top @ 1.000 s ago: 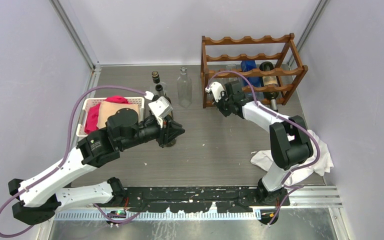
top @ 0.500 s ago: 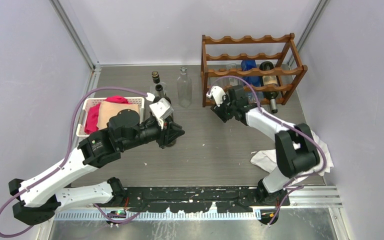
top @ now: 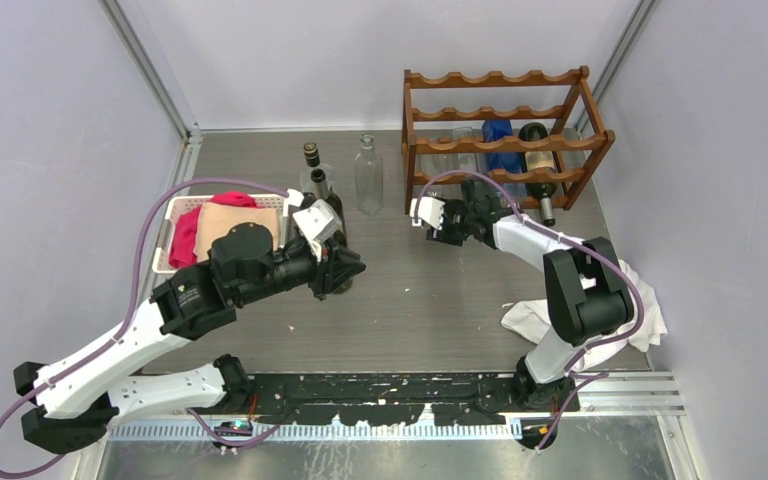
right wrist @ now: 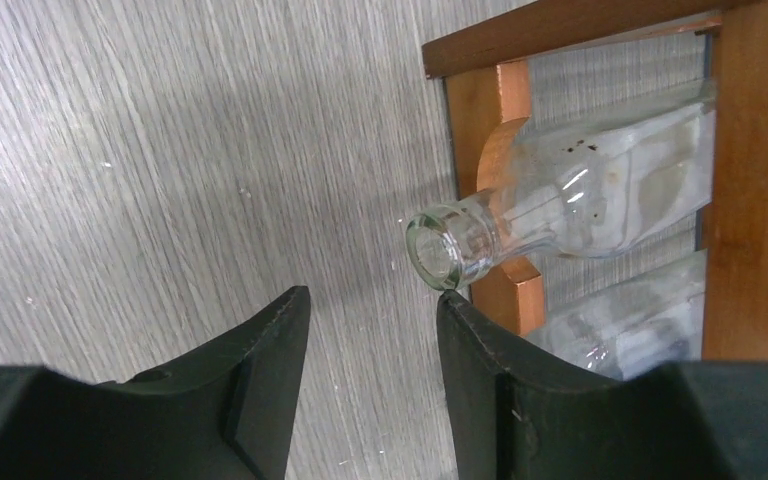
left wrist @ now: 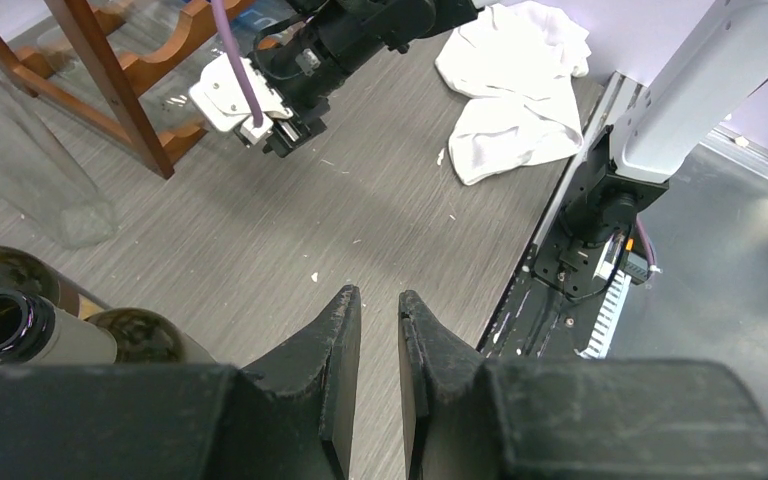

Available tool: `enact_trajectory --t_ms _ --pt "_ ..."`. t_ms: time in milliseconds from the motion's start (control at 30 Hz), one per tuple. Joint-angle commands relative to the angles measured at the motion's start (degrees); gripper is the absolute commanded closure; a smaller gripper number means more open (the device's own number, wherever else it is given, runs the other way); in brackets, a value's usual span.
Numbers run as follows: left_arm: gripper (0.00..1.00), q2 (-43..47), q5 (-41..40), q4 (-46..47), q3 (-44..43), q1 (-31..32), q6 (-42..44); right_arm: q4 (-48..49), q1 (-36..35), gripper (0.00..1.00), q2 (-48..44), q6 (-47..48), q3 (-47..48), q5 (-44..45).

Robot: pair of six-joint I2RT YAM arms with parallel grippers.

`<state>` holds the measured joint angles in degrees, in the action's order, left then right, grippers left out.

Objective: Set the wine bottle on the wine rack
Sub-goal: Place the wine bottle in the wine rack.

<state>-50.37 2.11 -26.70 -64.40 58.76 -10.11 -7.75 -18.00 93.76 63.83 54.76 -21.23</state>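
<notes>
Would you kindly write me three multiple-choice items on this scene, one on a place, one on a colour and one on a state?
1. Where does the white cloth lie?
A. in the basket
B. on the table, at its near right
C. draped over the left arm

2. The bottle lying in the wine rack, its mouth just ahead of the right hand, is:
A. clear glass
B. blue
C. dark green

3. The right hand is:
A. shut on the bottle's neck
B. open, gripping nothing
C. shut and empty

Answers:
1 B, the cloth sits crumpled on the tabletop.
2 A, the rack's wood shows through the glass.
3 B, its fingers stand apart with only table between them.
</notes>
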Motion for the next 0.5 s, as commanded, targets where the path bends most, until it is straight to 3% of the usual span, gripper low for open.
enact_trajectory --t_ms 0,167,300,467 --pt "0.78 1.62 -0.77 1.86 0.19 -0.22 0.18 2.55 0.31 0.46 0.11 7.24 2.89 -1.63" --pt "0.78 1.59 -1.28 1.55 -0.14 -0.21 0.43 -11.5 1.21 0.53 -2.46 9.67 6.57 -8.83" --pt "0.78 1.41 -1.41 1.35 -0.64 -0.19 0.99 -24.43 2.39 0.51 -3.17 14.51 11.34 -10.57" --pt "0.78 1.5 -1.63 2.59 0.89 -0.15 3.31 -48.75 5.06 0.48 4.1 19.86 28.83 -10.9"
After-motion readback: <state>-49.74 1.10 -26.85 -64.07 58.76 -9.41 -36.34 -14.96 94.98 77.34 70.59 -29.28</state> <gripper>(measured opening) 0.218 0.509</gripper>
